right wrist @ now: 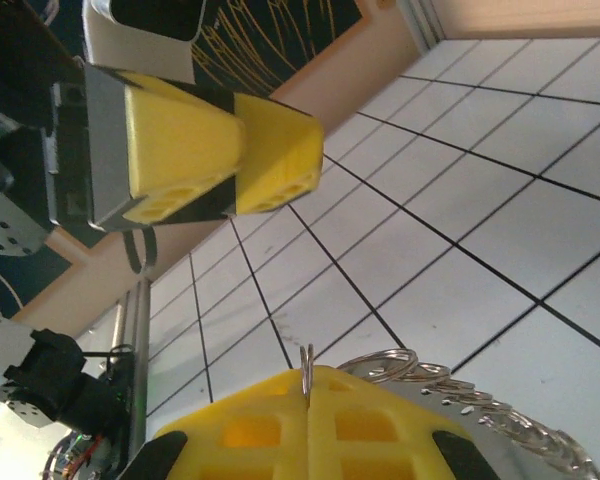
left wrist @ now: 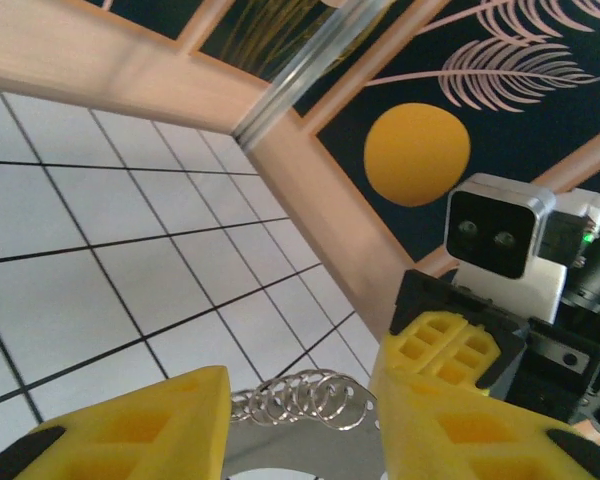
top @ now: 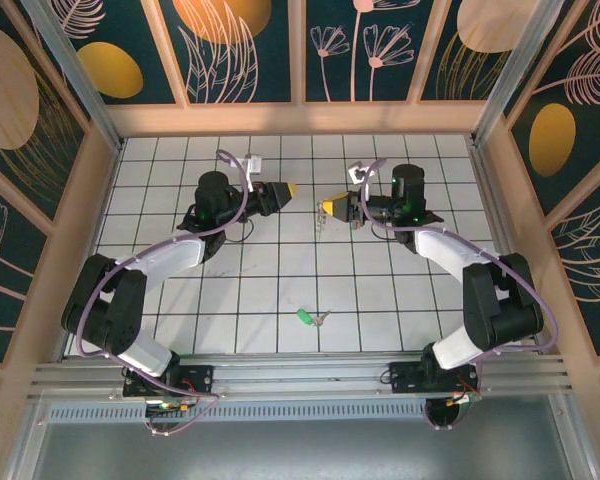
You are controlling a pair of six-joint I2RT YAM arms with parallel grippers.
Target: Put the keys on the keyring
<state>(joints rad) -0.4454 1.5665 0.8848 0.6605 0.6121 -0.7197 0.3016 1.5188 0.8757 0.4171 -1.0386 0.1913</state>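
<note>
Bright, even light falls from overhead onto the white bench (top: 280,300), leaving only faint, soft shadows beneath the left arm (top: 170,255). The high view is sharp throughout. In the wrist views the yellow jaws nearest the lens go soft, the keyring (right wrist: 500,415) glints, and the right wrist view's lower left corner washes out white.

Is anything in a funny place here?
Yes: the green key lies alone near the front of the tiled table, far from the keyring, which the right gripper pinches farther back.
</note>
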